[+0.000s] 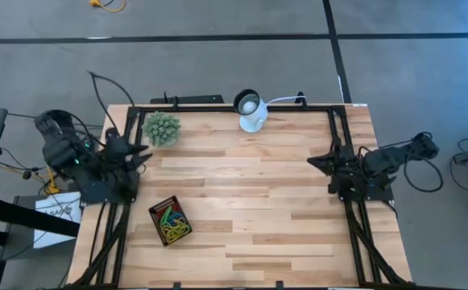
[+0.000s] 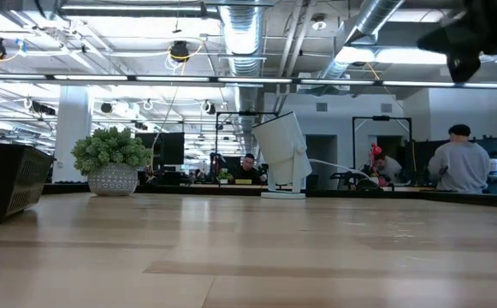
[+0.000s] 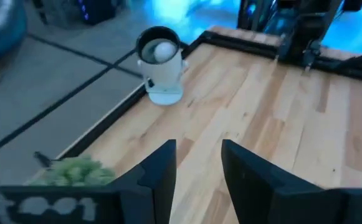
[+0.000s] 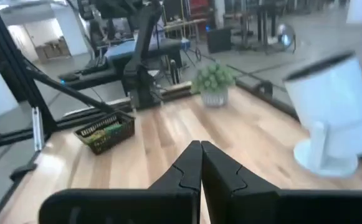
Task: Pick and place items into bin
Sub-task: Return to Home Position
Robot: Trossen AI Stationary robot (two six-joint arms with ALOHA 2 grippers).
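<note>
A: Where is the bin (image 1: 170, 221)?

B: On the wooden table (image 1: 250, 201), near the left arm's side, toward the front edge. It is one small black box with four corners. From the side, its walls look like thin bars.

A: What is in it?

B: A tangle of thin bendy bands (image 1: 171, 225), blue, green and yellow. They are too bunched up to count.

A: What are the two arms doing?

B: The left gripper (image 1: 141, 153) hangs over the left edge of the table. Its two dark fingers are spread apart and hold nothing. The right gripper (image 1: 314, 159) hangs over the right edge. Its fingers are pressed tight together, with nothing between them.

A: What else is on the table?

B: One fuzzy green plant ball (image 1: 162, 128) in a round dotted pot (image 2: 111, 180), at the back left corner. One smooth white lamp (image 1: 251, 112) with a round head sits at the back, in the middle.

A: And the table?

B: Pale wood planks with a black frame around them. The floor (image 1: 217, 64) is grey. Across the room there are silver pipes (image 2: 244, 34), bright lights and a few people (image 2: 460, 162).
</note>
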